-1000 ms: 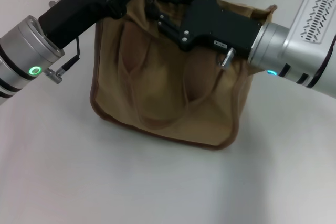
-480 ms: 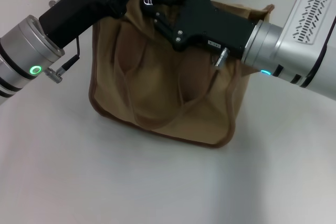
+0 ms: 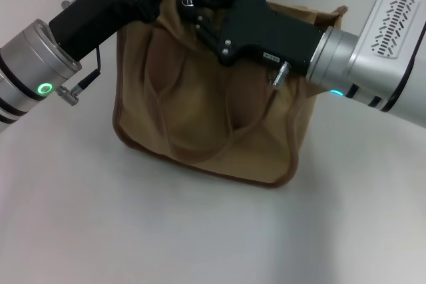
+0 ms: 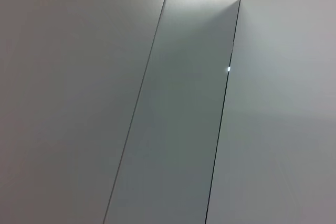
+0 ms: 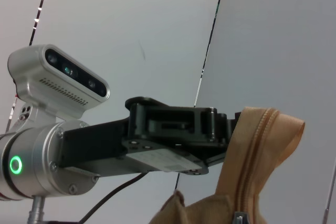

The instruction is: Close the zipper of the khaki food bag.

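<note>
claws at the top of the khaki bag

right claw (image 3: 191,2) reaching in from the right over the top edge of the khaki food bag (image 3: 206,118), fingertips at the bag's upper left corner, right beside a small shiny metal piece that looks like the slider of the zipper (image 5: 251,161). cannot tell whether pinched on it or merely touching; finger gap hidden from the head view.

left claw (image 5: 218,129) coming in from the left, clamped on the raised fabric end of the bag at that same corner; seen from the right wrist view, tan cloth with the zipper teeth rising beside the black jaws and held pulled upward. left wrist view filled only by pale wall panels.

bag standing upright on the white bench (image 3: 133,231), boxy and tan with darker brown piping along its lower edge, a loop handle (image 3: 200,144) hanging loose down its front face. top mouth mostly hidden under the right arm.
</note>
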### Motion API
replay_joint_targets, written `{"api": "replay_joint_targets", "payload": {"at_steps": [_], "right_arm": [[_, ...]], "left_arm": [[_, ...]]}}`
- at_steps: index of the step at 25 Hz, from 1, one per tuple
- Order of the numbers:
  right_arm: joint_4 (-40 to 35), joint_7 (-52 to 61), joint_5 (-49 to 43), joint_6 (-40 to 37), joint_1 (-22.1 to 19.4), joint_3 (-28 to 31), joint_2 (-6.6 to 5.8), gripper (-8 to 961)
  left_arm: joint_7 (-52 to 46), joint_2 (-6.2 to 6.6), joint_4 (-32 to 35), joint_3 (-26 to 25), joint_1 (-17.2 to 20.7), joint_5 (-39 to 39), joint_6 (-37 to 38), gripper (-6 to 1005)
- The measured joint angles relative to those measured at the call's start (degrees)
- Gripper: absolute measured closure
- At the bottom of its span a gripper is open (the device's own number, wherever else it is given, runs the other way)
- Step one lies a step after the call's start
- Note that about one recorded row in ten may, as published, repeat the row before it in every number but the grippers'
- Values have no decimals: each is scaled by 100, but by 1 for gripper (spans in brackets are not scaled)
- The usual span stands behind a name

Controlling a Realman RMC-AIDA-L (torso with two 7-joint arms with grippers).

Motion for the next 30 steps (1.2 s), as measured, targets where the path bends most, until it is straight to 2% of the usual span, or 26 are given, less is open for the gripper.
{"api": "replay_joint_targets", "payload": {"at_steps": [17,26,30], "right_arm": [[55,-324,-40,-227,-197,1,0,913],[178,-350,-41,-246,-244,2,0,921],[183,-356,-41,-251,-274,8,0,925]], "left_arm": [[-1,4,12,-2,66,-143,-94,934],[-1,12,46,-3,120,-224,-97,933],[-1,29,63,-159,210,-231,-100,933]]}}
